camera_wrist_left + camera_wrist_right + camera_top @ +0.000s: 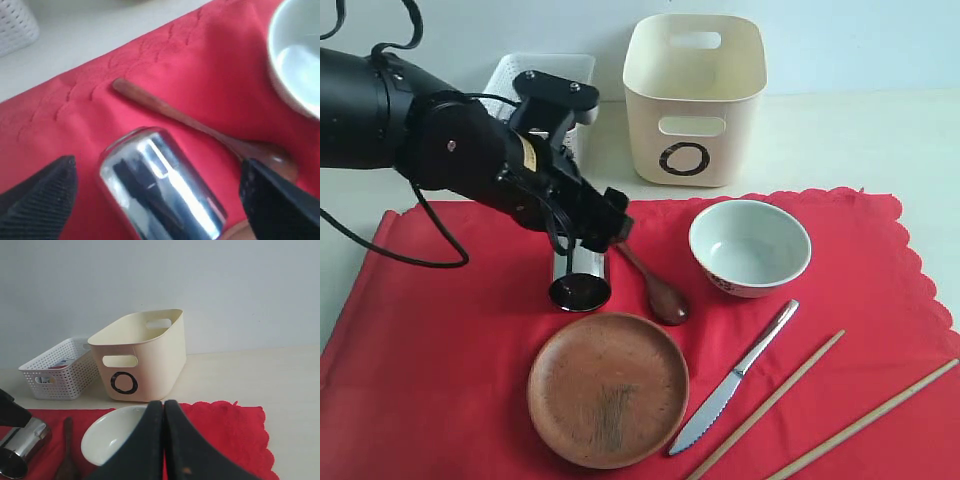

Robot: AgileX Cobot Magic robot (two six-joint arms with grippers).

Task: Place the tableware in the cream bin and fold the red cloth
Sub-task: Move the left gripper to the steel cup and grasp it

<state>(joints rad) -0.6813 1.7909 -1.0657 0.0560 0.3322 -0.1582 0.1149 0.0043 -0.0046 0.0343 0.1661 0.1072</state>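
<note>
The steel cup (pixel 580 280) lies on its side on the red cloth (pixel 440 360). My left gripper (pixel 160 200) is open and is still above the cup (pixel 160 185), not yet around it. The wooden spoon (pixel 655 290) lies just beside the cup, with the grey-green bowl (pixel 750 245) further right. Nearer the front are the brown plate (pixel 608 390), the knife (pixel 735 378) and two chopsticks (pixel 770 400). The cream bin (pixel 695 100) stands behind the cloth. My right gripper (pixel 164 405) is shut on nothing, held up clear of the table.
A white lattice basket (pixel 520 75) sits left of the cream bin, partly behind my left arm. The cloth's scalloped edge (pixel 900 215) runs along the right. Bare pale table lies behind and to the right of the cloth.
</note>
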